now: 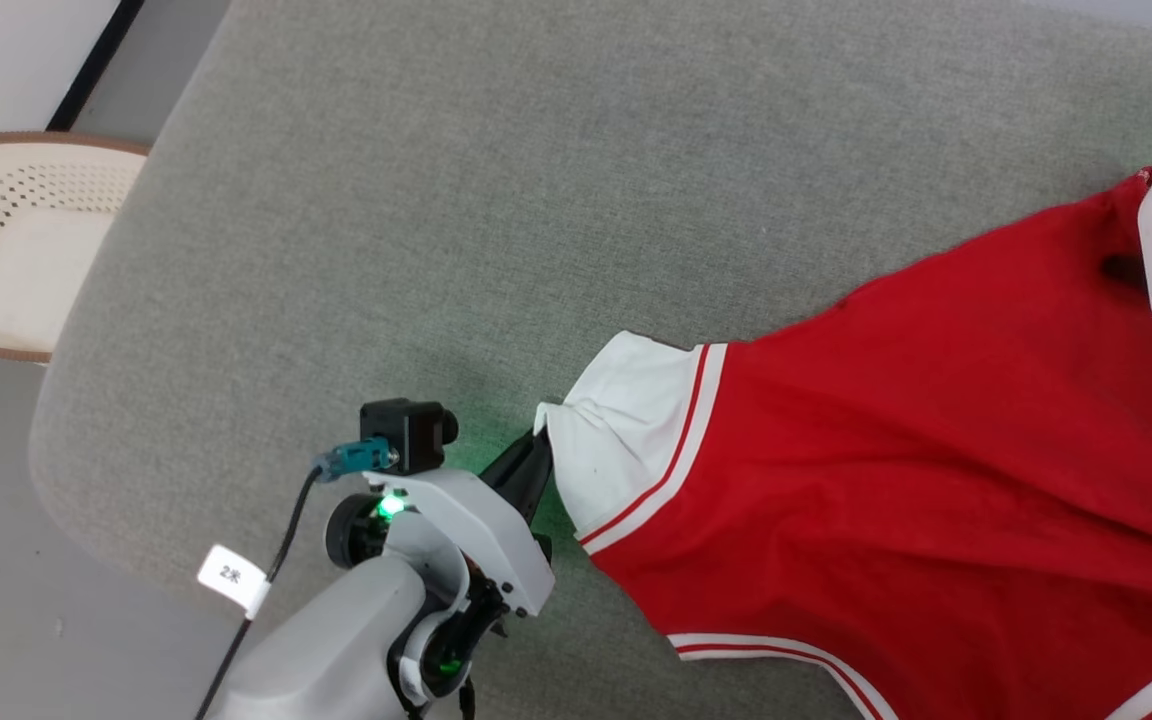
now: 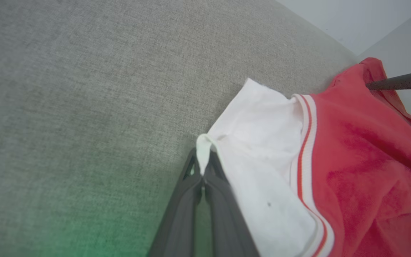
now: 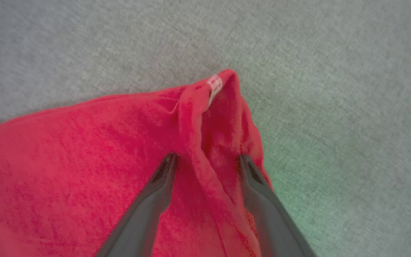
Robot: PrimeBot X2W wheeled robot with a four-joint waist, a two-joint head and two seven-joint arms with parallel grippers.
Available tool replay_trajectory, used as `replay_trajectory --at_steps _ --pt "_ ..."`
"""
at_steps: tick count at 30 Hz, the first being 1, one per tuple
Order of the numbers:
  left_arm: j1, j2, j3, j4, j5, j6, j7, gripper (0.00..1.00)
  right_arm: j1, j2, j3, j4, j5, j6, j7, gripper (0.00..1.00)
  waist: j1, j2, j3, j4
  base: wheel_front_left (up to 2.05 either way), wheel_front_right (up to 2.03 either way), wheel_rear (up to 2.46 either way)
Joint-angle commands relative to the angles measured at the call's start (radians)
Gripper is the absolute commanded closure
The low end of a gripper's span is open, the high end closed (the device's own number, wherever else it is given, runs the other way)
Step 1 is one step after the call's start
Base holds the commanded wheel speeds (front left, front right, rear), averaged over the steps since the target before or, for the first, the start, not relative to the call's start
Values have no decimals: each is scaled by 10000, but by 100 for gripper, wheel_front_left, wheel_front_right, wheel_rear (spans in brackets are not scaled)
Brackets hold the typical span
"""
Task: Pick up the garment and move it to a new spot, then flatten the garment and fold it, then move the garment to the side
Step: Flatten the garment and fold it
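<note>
bright even light; wrist views blurry, green-tinged.

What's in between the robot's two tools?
The garment, seen in the head view: left tool pinches its white sleeve, right tool straddles its far red corner.

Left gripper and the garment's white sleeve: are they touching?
Touching. The left wrist view shows the left gripper shut on the garment at its sleeve edge.
</note>
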Motion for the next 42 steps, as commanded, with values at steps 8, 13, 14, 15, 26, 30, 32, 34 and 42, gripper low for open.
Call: replay_trajectory --at_steps 8,13,14,15,26,30,32,34,42 --pt "-76 119 129 386 -75 -86 -143 100 -250 268 243 605 -112 -12 -723 100 0 0 -197 -349 0 0 0" --pt "43 296 177 336 -88 17 -135 100 -369 239 382 383 137 -12 -1158 100 0 0 -442 -726 0 0 0" --pt "43 296 177 336 -88 17 -135 100 -369 239 382 383 137 -12 -1158 100 0 0 -442 -726 0 0 0" --pt "73 342 189 306 -99 57 -126 100 -334 223 416 312 204 -12 -1231 100 0 0 -484 -805 0 0 0" --pt "29 897 377 105 -169 243 35 100 257 -15 678 -710 965 -12 -2645 100 0 0 -995 -1627 0 0 0" --pt "-533 1310 476 16 -36 346 387 100 303 151 651 -798 919 -12 -3336 100 0 0 -1351 -1928 0 0 0" --pt "-931 1531 518 12 56 369 656 100 172 278 624 -755 825 -12 -3717 100 0 0 -1554 -2076 0 0 0" --pt "-1422 1704 558 35 65 325 1016 100 -28 462 568 -673 695 -12 -4104 100 0 0 -1752 -2218 0 0 0" --pt "-4221 2119 472 802 669 204 2651 100 -1178 1482 -5 142 -241 -12 -5865 100 0 0 -2351 -2723 0 0 0"
